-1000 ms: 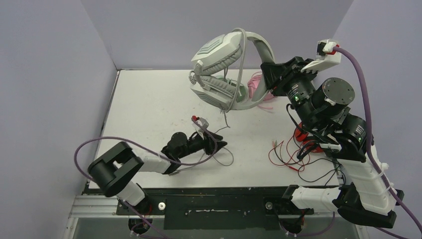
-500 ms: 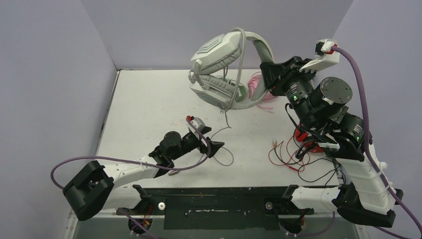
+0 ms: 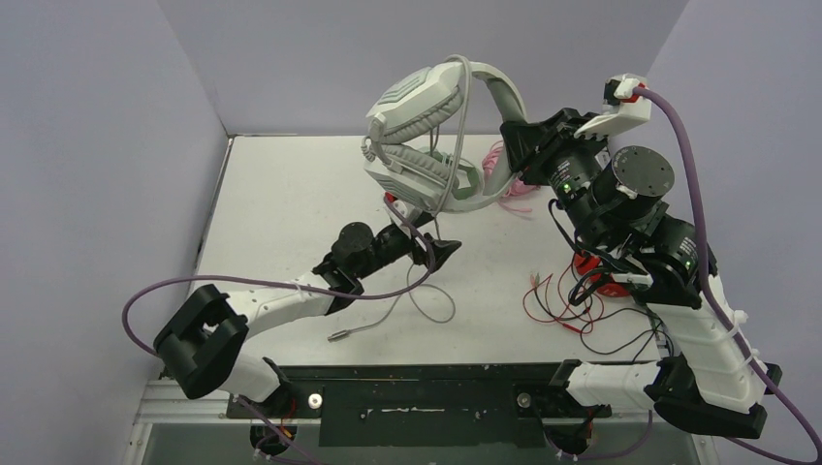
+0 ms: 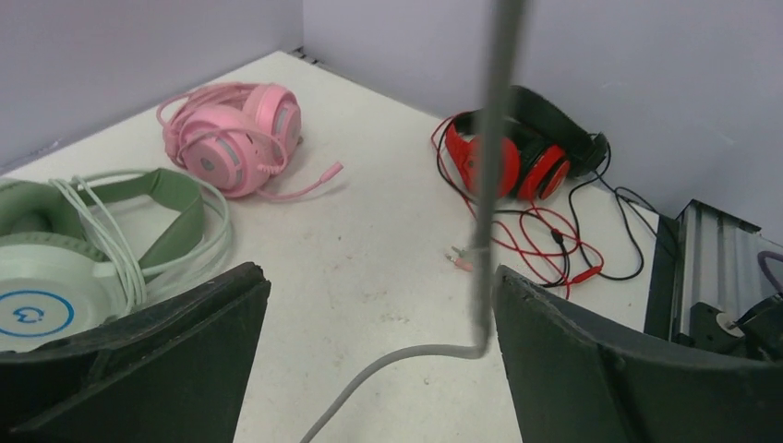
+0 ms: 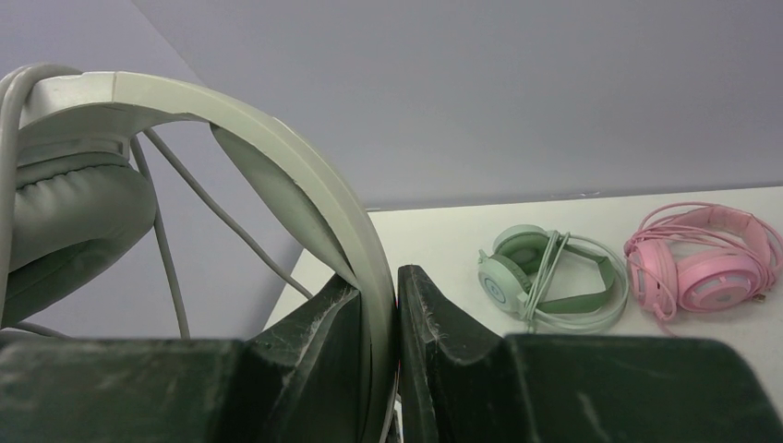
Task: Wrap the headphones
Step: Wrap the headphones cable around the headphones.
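Grey-white padded headset [image 3: 417,102] is hanging clamped in right pincer [image 5: 380,277]; left pincer [image 4: 380,275] is gaping wide around its cable [image 4: 494,138].

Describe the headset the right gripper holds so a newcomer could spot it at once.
Look above the table's far middle, where the right gripper clamps a headband in mid-air. That is the grey-white headset, cable hanging down. The mint headset, pink headset and red headset lie on the table; only this one is lifted.
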### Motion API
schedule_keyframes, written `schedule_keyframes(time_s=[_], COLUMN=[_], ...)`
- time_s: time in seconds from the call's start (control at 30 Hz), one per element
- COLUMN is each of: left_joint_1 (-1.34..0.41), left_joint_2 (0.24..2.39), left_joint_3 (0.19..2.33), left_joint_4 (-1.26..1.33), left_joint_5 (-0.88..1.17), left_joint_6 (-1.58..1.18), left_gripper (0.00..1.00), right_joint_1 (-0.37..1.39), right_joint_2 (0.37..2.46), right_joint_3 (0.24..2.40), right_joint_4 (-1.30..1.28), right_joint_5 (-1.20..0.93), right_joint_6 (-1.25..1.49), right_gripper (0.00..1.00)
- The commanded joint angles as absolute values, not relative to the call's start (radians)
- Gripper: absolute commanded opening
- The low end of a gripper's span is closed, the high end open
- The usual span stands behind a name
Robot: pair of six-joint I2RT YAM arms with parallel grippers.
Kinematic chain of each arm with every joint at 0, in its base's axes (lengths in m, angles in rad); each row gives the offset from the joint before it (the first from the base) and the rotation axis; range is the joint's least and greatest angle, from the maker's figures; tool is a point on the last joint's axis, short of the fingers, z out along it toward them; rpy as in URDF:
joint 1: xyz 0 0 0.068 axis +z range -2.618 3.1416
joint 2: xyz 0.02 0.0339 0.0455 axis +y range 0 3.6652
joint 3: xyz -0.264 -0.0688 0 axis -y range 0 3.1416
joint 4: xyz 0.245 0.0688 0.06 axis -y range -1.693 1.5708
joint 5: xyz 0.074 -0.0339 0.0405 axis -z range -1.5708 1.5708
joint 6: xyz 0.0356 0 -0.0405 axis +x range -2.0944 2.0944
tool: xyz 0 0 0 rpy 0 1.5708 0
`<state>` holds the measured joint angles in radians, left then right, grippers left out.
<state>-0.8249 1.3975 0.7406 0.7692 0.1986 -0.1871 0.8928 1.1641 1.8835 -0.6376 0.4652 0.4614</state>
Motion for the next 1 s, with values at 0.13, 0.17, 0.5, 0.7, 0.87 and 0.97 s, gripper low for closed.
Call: schedule_keyframes(time_s=[0.13,0.17,0.5,0.7,0.87,0.97], left_joint_1=[-0.783,-0.784,-0.791,-0.828,-0.889,-0.929], left_joint_2=[1.6,1.619,1.629,1.502,1.39,1.332], left_joint_3=[0.813,0.814,0.758,0.647,0.559,0.549], left_joint_4=[0.967,0.987,0.949,0.845,0.744,0.664], left_joint_5=[0.218,0.217,0.218,0.221,0.186,0.165], left_joint_6=[-0.229,-0.234,-0.219,-0.221,-0.223,-0.212], left_gripper=[0.41,0.36,0.0,0.0,0.0,0.0], right_joint_1=[0.902,0.901,0.902,0.901,0.892,0.878], right_joint_2=[1.133,1.131,1.13,1.147,1.16,1.177], right_joint_3=[1.929,1.928,1.911,1.827,1.761,1.738], right_joint_4=[-0.511,-0.511,-0.527,-0.455,-0.331,-0.27], right_joint_5=[0.536,0.547,0.813,1.057,1.178,1.218], right_joint_6=[0.528,0.529,0.443,0.337,0.207,0.141], right_gripper=[0.0,0.0,0.0,0.0,0.0,0.0])
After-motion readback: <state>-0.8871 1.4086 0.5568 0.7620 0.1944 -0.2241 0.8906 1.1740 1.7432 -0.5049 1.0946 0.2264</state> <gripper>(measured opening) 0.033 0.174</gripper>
